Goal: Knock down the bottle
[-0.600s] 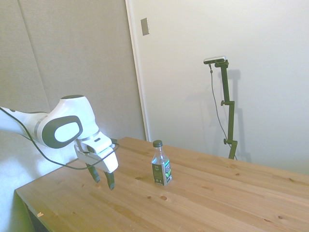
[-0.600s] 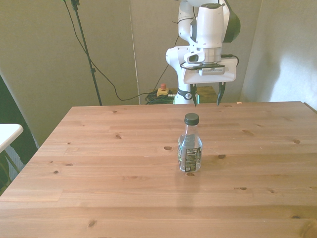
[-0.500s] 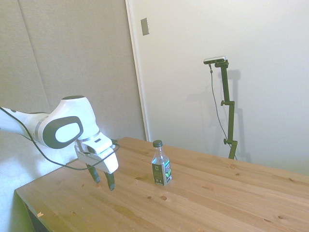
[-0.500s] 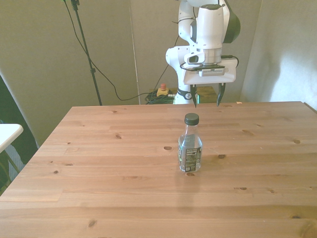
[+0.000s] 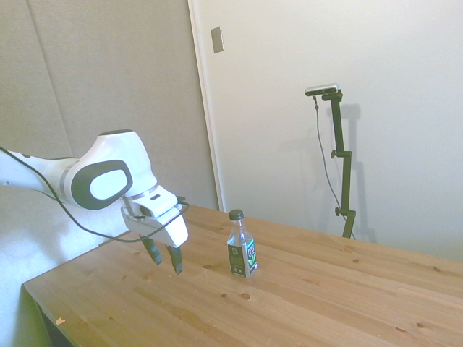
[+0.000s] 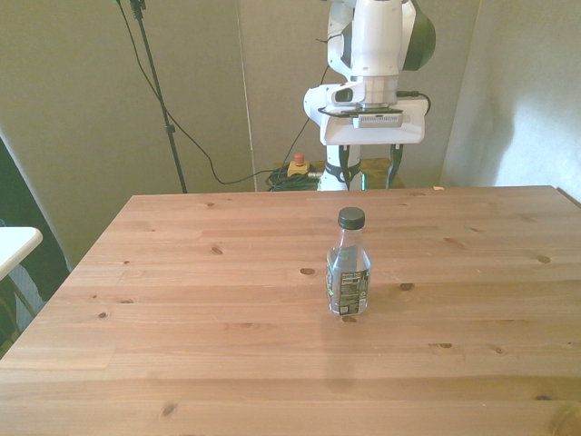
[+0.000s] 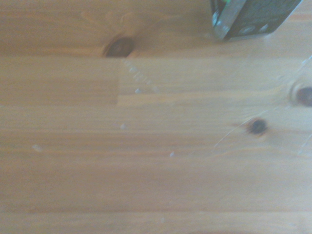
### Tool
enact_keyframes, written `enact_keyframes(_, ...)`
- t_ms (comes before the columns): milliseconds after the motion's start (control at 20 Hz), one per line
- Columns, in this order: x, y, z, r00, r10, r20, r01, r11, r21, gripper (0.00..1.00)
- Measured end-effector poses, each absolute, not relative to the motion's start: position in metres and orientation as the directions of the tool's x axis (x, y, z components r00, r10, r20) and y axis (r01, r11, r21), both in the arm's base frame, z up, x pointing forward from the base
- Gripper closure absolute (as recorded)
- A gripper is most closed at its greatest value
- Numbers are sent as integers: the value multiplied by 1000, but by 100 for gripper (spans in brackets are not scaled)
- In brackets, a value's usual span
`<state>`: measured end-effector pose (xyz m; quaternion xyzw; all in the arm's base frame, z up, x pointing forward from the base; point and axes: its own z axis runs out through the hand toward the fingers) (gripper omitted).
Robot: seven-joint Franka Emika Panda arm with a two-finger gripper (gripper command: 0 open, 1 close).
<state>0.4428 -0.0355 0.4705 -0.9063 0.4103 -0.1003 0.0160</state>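
The bottle (image 5: 241, 246) stands upright near the middle of the wooden table (image 5: 325, 303). It is small and clear, with a dark green cap and a dark label. My gripper (image 5: 165, 261) hangs a little above the table, to the left of the bottle in the side view and apart from it. Its two dark fingers point down, spread open, with nothing between them. In the front view the bottle (image 6: 349, 269) stands in front of the gripper (image 6: 370, 177), which is over the table's far edge. The wrist view shows only the bottle's base (image 7: 253, 17) and bare wood.
The table runs past the front view's bottom. A white surface (image 6: 14, 243) sits beside the table at the front view's left. Cables and a small red-topped object (image 6: 296, 166) lie behind the table.
The gripper has risen slightly and moved toward the bottle. The bottle has not moved.
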Motion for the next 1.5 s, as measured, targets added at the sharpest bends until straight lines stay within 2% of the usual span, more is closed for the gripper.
enact_keyframes(500, 518, -59, 484, 629, -733, 260, -729, -672, -132, 100)
enact_keyframes(1500, 592, -63, 503, 501, -800, 330, -797, -575, -183, 100)
